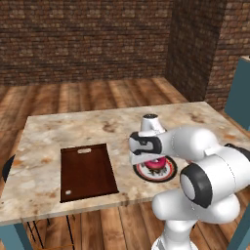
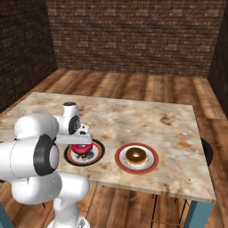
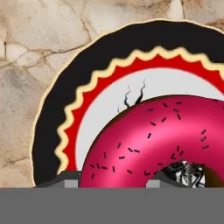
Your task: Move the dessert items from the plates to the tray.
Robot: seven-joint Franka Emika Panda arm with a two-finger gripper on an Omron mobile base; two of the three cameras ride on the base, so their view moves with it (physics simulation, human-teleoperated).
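The pink-frosted doughnut (image 3: 153, 135) lies on the black-rimmed plate (image 3: 65, 100), right against the camera in the hand view. My gripper (image 3: 109, 181) is down on it, with a dark fingertip (image 3: 65, 180) at the doughnut's left side and another in its hole. From the base views, the gripper (image 2: 80, 142) sits over the pink doughnut (image 2: 82, 150) on its plate (image 2: 99, 151) and is shut on the doughnut. A brown glazed doughnut (image 2: 136, 155) rests on the red-rimmed plate (image 2: 151, 164) to the right. The dark wooden tray (image 1: 88, 171) lies left of the black-rimmed plate (image 1: 168, 174).
The marble table (image 1: 73, 127) has its front edge close to both plates and the tray. A dark round seat (image 2: 207, 151) stands at the table's right side, and a teal chair back (image 1: 239, 93) rises beyond it. Brick walls stand behind.
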